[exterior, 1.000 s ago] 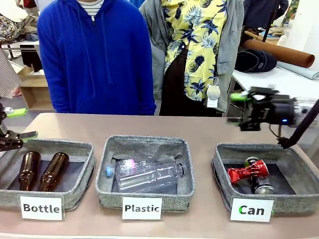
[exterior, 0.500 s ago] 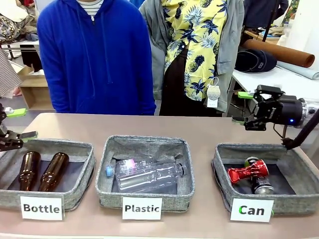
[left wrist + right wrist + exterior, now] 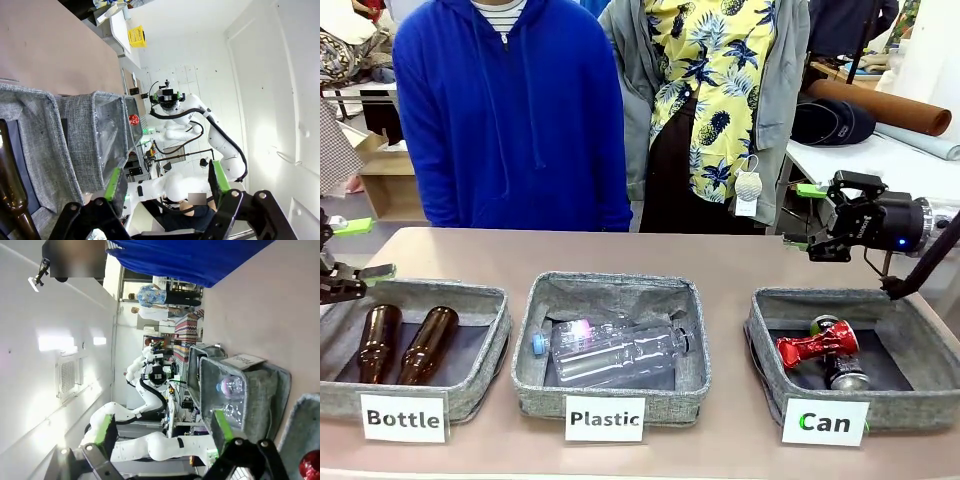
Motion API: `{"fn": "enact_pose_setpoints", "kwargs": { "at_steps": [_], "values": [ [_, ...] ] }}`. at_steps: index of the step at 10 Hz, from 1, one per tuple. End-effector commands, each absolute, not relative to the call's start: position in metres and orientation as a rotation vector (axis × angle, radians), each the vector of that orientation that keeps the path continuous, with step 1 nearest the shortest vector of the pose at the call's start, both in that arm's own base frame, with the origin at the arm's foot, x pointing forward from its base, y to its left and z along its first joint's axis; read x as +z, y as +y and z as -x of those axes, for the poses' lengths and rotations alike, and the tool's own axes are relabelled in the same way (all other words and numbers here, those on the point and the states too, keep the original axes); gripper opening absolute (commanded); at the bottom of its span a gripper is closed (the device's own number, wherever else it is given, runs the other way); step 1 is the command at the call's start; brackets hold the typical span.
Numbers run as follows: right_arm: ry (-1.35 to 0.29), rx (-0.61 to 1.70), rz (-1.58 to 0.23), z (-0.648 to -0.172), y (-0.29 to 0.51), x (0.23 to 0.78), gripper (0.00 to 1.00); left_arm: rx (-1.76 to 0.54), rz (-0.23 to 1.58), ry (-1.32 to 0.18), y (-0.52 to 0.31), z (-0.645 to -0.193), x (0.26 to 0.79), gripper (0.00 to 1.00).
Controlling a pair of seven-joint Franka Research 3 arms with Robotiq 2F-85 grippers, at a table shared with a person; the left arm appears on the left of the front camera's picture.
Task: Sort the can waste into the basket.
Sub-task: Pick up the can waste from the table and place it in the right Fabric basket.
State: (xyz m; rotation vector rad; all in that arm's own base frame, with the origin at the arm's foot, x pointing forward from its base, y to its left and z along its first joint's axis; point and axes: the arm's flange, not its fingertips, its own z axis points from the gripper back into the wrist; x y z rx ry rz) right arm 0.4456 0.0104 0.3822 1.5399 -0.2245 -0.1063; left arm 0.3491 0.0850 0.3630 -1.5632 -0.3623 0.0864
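The grey basket (image 3: pixel 905 400) labelled "Can" stands at the front right of the table. Inside it lie the can waste: a crushed red can (image 3: pixel 817 346) and, beside it, a dark can with a silver top (image 3: pixel 842 370). My right gripper (image 3: pixel 803 217) hovers above the basket's far left corner, turned sideways, open and empty; its own view shows it (image 3: pixel 163 430) with a bit of the red can (image 3: pixel 312 465). At the far left, my left gripper (image 3: pixel 365 248) is open and empty over the "Bottle" basket (image 3: pixel 470 385); the left wrist view (image 3: pixel 167 180) confirms this.
The "Bottle" basket holds two brown glass bottles (image 3: pixel 400 343). A "Plastic" basket (image 3: pixel 695 385) in the middle holds clear plastic bottles (image 3: pixel 615 350). Two people stand at the far side of the table, one in a blue hoodie (image 3: pixel 510 110).
My right gripper has drawn back to the right and settled, still open. The left gripper, the cans and the baskets have not moved.
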Motion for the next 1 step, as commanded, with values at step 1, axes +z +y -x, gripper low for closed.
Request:
{"fn": "enact_pose_setpoints", "kwargs": {
  "at_steps": [1],
  "values": [
    [-0.239,-0.085,-1.536,-0.4479,0.0106,0.3835,1.00,0.078,1.561,-0.364,0.0841,-0.3463,0.3645,0.85]
  ]
}}
